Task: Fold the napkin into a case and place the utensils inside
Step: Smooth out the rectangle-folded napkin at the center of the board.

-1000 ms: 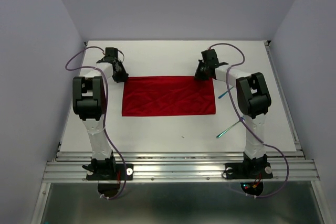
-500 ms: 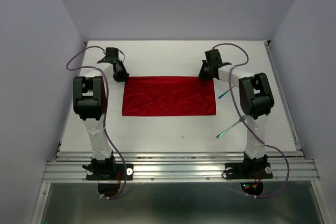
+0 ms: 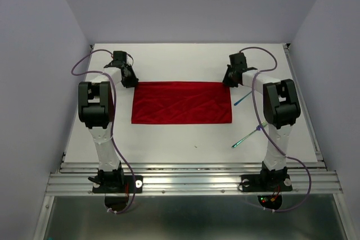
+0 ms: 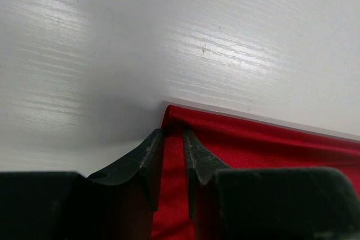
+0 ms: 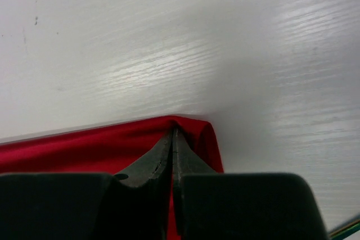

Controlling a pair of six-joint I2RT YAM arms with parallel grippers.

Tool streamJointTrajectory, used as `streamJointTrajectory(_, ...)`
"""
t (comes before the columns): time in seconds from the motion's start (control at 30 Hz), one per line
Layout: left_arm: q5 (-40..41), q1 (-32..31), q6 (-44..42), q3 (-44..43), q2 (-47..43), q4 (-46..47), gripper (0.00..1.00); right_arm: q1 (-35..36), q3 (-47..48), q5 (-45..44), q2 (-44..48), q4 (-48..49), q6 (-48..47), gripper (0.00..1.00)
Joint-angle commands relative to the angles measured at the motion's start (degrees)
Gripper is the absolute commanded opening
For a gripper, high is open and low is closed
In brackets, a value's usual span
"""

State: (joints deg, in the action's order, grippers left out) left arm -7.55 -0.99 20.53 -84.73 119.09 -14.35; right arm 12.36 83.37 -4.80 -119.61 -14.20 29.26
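The red napkin [image 3: 181,102] lies flat as a wide rectangle in the middle of the table. My left gripper [image 3: 129,80] is down at its far left corner. In the left wrist view the left gripper [image 4: 170,134] has its jaws a little apart, with red napkin [image 4: 264,141] showing in the gap. My right gripper [image 3: 230,80] is at the far right corner. In the right wrist view the right gripper [image 5: 173,132] is shut on a raised pinch of napkin [image 5: 73,147]. Two slim teal-handled utensils [image 3: 242,100] [image 3: 247,135] lie right of the cloth.
The white table [image 3: 185,60] ends at a metal rail [image 3: 191,181] at the near side, where both arm bases are bolted. Grey walls close in the far side and both flanks. A teal utensil handle [image 5: 346,230] shows at the right wrist view's lower right corner.
My right arm has swung outward and its gripper has slid right along the napkin's far edge to the corner. The napkin has shifted slightly right. The left gripper has stayed put.
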Motion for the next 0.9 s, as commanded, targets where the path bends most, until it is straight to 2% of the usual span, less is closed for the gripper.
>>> streamJointTrajectory(0.0,-0.09,0.03,-1.2,0.53,0.8,-1.21,0.31,-1.63,-0.93,-2.67,3.77,-0.48,-1.39,0.08)
streamJointTrajectory(0.37,-0.45,0.03,-1.2,0.7,-0.17,-1.21,0.31,-2.69,-2.51,-1.8,3.86,-0.39,-0.87,0.08)
streamJointTrajectory(0.63,-0.98,0.03,-0.85,1.06,-2.63,-1.38,0.31,-2.69,-2.08,2.24,5.52,-0.39,-1.13,0.07)
streamJointTrajectory(0.77,-0.01,-0.06,-0.85,0.79,-6.23,-2.96,0.34,-2.69,-1.9,3.83,9.56,-0.39,-1.22,0.08)
streamJointTrajectory(0.87,1.39,0.03,-0.76,1.67,-10.27,-4.11,0.4,-2.69,-2.69,3.48,12.29,-0.48,-1.31,0.08)
